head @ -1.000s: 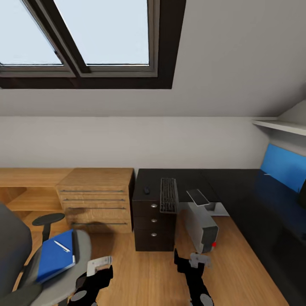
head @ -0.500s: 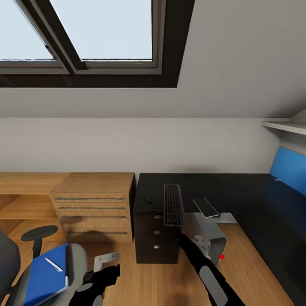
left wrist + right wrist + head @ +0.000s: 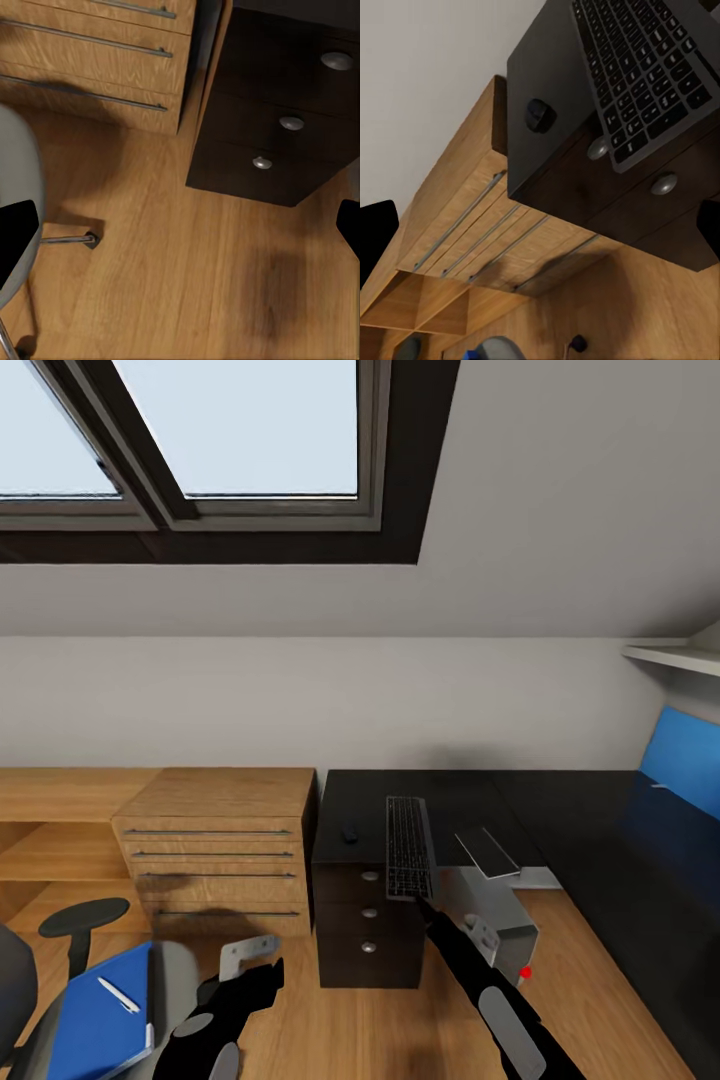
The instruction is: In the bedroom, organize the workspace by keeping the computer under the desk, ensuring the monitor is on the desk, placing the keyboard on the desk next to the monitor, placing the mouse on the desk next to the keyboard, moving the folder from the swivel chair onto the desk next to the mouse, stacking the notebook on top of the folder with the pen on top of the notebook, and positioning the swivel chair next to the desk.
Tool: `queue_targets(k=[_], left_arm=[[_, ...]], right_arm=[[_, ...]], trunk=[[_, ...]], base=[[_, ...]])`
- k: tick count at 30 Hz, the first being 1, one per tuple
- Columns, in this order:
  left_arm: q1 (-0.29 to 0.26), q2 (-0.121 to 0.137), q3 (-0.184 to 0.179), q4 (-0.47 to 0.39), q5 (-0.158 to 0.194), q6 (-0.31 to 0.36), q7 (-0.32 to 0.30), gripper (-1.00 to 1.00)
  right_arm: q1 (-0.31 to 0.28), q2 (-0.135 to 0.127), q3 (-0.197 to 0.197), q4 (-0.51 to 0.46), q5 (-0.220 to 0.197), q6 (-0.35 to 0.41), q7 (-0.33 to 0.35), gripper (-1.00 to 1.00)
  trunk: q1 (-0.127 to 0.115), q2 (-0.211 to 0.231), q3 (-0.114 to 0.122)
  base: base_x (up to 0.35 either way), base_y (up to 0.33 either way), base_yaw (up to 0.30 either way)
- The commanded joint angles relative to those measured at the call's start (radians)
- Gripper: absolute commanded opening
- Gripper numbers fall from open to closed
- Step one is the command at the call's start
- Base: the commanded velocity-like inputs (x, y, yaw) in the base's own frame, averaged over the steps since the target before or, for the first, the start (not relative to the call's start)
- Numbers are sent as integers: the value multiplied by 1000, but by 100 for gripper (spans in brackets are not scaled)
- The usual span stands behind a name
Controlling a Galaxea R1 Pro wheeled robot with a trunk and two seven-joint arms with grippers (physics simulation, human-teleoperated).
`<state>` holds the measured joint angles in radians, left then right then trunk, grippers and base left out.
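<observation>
A black keyboard [image 3: 408, 847] lies on the black desk [image 3: 450, 790], its near end overhanging the front edge. Left of it sits a small black mouse [image 3: 349, 835]. My right gripper [image 3: 425, 905] is open just below the keyboard's near end; in the right wrist view the keyboard [image 3: 649, 67] and mouse [image 3: 540, 115] are close ahead. A dark flat monitor [image 3: 487, 852] rests on the desk's front edge, above the grey computer tower [image 3: 495, 925] under the desk. On the grey swivel chair [image 3: 170, 970] lies a blue folder [image 3: 95, 1025] with a white pen [image 3: 118, 994]. My left gripper [image 3: 262, 972] is open beside the chair.
A wooden chest of drawers [image 3: 215, 840] stands left of the desk's black drawer unit [image 3: 365, 920]. A blue panel [image 3: 682, 760] leans at the far right under a white shelf [image 3: 672, 656]. Wood floor [image 3: 187, 277] lies between the chair and the drawers.
My right arm has stretched forward, from low over the floor up to the keyboard's near end. The view has moved closer to the desk, and the chair has slid toward the lower left.
</observation>
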<state>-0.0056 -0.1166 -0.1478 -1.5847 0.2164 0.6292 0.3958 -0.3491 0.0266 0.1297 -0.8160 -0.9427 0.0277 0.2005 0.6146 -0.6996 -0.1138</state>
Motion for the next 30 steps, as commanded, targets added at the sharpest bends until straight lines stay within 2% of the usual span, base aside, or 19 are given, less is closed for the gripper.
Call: queue_targets(k=[1, 8, 25, 30], left_arm=[[-1, 0, -1, -2, 11, 3, 9, 100], [-1, 0, 2, -5, 11, 5, 9, 100], [-1, -3, 2, -3, 11, 3, 12, 100], [-1, -2, 7, 3, 9, -2, 57, 100]], right_arm=[[-1, 0, 1, -1, -10, 3, 2, 100], [1, 6, 3, 6, -7, 1, 4, 100], [1, 2, -1, 10, -8, -3, 4, 100], [1, 3, -1, 29, -3, -7, 6, 100]], trunk=[[4, -9, -5], [31, -58, -27], [96, -177, -80], [115, -212, -96]], base=[[0, 0, 0], [0, 0, 0], [0, 0, 0], [0, 0, 0]])
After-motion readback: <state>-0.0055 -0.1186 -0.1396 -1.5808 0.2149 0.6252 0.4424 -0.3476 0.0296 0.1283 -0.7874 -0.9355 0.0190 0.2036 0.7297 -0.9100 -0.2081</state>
